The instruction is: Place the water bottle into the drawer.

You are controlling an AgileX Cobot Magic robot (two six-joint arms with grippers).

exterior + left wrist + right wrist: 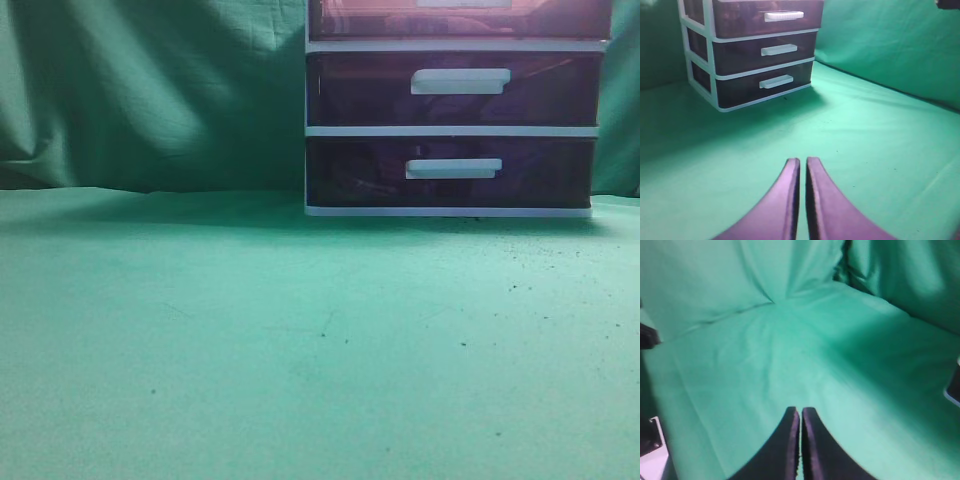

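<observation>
Drawer (767, 17): top of the cabinet (700, 55) at my left wrist's 11 o'clock, long axis sideways, front facing me; dark see-through plastic, white bar handle (784, 16).
My left gripper (803, 162): clenched, holding nothing.
My right gripper (800, 412): clenched, holding nothing.
Cloth (300, 340): green, creased.

Green cloth-covered bench (300, 350): open surface across the near and middle area in the exterior view, only small dark specks on it. Sole obstacle: white-framed plastic unit of three dark purple translucent drawers (455, 120), standing at the far edge, toward the far right corner. All three drawer fronts sit flush with the frame; white bar handles (460, 81) project slightly. Green draped backdrop cloth (150, 90) closes off the far side directly behind the unit. Left wrist view: bare cloth between the left gripper (803, 165) and the unit's front. Right wrist view: bare, creased cloth ahead of the right gripper (800, 412).
</observation>
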